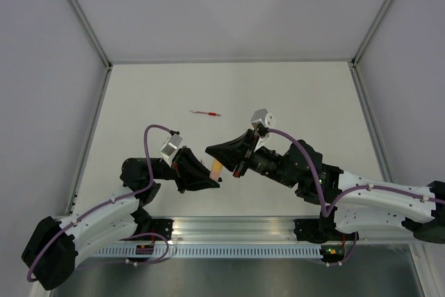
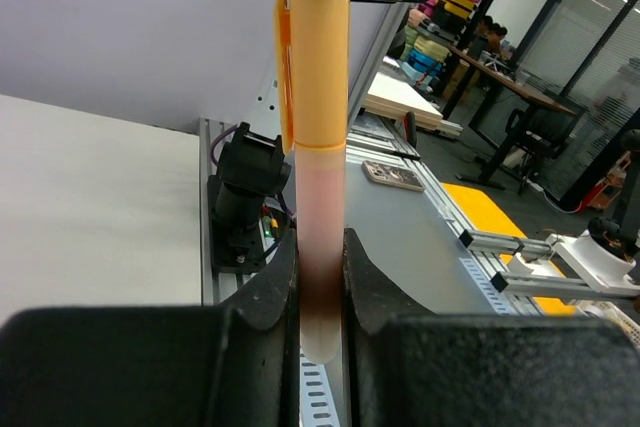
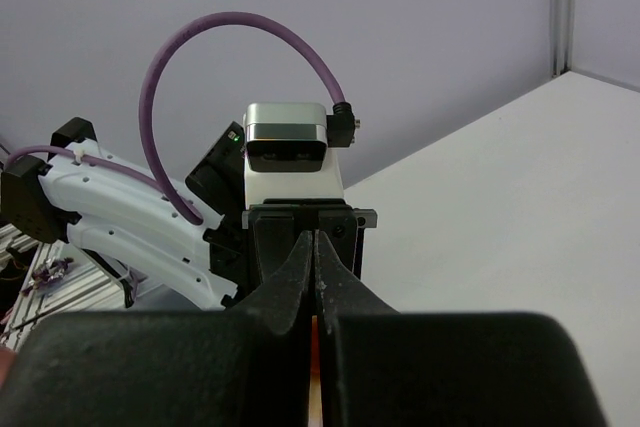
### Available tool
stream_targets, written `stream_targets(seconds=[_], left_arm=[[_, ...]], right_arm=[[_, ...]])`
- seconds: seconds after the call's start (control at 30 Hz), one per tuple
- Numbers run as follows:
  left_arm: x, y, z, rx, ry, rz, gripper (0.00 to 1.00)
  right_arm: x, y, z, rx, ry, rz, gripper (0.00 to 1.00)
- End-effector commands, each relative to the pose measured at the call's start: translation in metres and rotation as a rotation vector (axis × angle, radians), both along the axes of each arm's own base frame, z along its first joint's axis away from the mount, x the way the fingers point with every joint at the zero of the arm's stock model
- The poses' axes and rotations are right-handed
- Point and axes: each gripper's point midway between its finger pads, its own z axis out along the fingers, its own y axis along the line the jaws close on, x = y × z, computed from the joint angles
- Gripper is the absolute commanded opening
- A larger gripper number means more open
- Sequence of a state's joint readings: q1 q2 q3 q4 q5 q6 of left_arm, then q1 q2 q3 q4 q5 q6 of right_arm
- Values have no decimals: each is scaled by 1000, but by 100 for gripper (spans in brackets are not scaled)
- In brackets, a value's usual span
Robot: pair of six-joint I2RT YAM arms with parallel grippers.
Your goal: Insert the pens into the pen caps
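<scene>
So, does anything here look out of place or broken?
Nothing looks damaged. The left gripper clamps the orange pen, its capped end at the right gripper; a red pen lies alone on the table.

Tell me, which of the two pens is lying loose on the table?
The red pen: it lies alone on the white table. The orange pen is held up off it in the left gripper.

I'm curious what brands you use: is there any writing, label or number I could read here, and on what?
No text can be read anywhere.
The orange pen and orange cap: no print shows.
The red pen on the table: too small to tell.
The silver camera housing: blank.
The background office clutter: blurred.
</scene>
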State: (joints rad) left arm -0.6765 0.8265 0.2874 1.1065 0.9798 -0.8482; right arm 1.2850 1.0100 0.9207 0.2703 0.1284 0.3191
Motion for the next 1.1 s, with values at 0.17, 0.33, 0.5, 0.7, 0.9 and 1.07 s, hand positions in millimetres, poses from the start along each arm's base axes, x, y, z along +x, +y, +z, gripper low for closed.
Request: stream_targets(seconds=[0.17,0.33,0.5,0.7,0.9,1.07], left_arm=[[4,7,58,-191,-121,67,2],[7,7,59,-191,-109,86,2],[8,7,61,-193,-110,97,2],[10,8,66,-208,-114,115,2],[16,9,70,-218,-122,160,2],[20,9,73,-229,-121,190,2]], right_arm=[[-24,12,-97,-249,109,129,0],[-34,11,-119,-308,128,182,0],[-40,7,-132,-351,141,206,0],[-46,5,-147,-368,169,233,0],[-52,7,-161,-366,211,263,0],[-59,9,-178,-371,251,287,0]])
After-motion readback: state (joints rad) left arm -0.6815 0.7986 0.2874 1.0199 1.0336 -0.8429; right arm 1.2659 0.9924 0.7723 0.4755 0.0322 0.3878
